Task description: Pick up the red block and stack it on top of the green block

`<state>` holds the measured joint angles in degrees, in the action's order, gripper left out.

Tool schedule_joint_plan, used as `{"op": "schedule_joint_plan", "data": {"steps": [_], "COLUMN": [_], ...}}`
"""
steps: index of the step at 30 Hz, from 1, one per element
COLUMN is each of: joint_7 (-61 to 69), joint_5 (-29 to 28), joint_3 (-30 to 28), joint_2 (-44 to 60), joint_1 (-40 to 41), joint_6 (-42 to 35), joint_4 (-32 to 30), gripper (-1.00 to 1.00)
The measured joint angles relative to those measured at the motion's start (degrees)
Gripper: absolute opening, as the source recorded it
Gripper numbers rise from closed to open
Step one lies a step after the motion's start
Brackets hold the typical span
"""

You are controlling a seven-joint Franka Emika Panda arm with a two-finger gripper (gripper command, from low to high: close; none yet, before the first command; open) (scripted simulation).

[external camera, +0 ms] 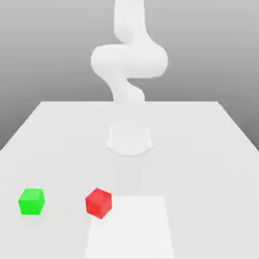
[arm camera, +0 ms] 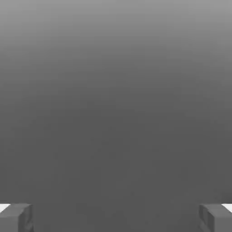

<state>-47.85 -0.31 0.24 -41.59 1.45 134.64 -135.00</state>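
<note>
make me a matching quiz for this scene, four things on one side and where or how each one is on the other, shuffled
Things:
1. red block
2. green block
3. claw
4. arm base

Place or state:
A. open, fingers wide apart, nothing between them
B. farthest toward the exterior view's left, flat on the table
C. at the corner of the brighter white square patch, turned at an angle
D. behind both blocks, mid-table

Pairs: 1-C, 2-B, 3-A, 4-D

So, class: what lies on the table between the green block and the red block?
Nothing: in the exterior view, the stretch of white table between the green block and the red block is bare.
</note>
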Motion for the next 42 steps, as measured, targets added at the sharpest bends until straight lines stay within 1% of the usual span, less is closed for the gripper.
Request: {"op": "schedule_joint_plan", "data": {"steps": [12, 17, 19, 24, 25, 32, 39, 40, 42], "joint_7": [-11.1, -15.2, -15.6, -15.1, -15.0, -15.1, -15.7, -14.9, -12.6], "joint_5": [-1.3, -0.5, 0.2, 1.4, 1.5, 1.4, 0.3, 0.2, -0.1], "joint_3": [-0.3, -1.6, -1.8, -1.2, -1.0, -0.9, -1.3, -1.9, -3.5], "joint_2": [24.7, 36.5, 40.8, 51.2, 53.2, 53.7, 41.1, 40.4, 40.0], "joint_1": [7.3, 9.4, 9.7, 10.2, 10.4, 10.6, 10.5, 10.5, 12.9], "joint_6": [16.3, 24.0, 27.2, 36.0, 37.7, 38.2, 27.3, 26.3, 24.8], "joint_4": [-17.6, -25.6, -26.9, -26.0, -25.7, -25.7, -27.4, -27.0, -26.0], "gripper": [0.00, 0.00, 0.00, 0.00, -1.00, -1.00, -1.00, -1.00, -1.00]}}
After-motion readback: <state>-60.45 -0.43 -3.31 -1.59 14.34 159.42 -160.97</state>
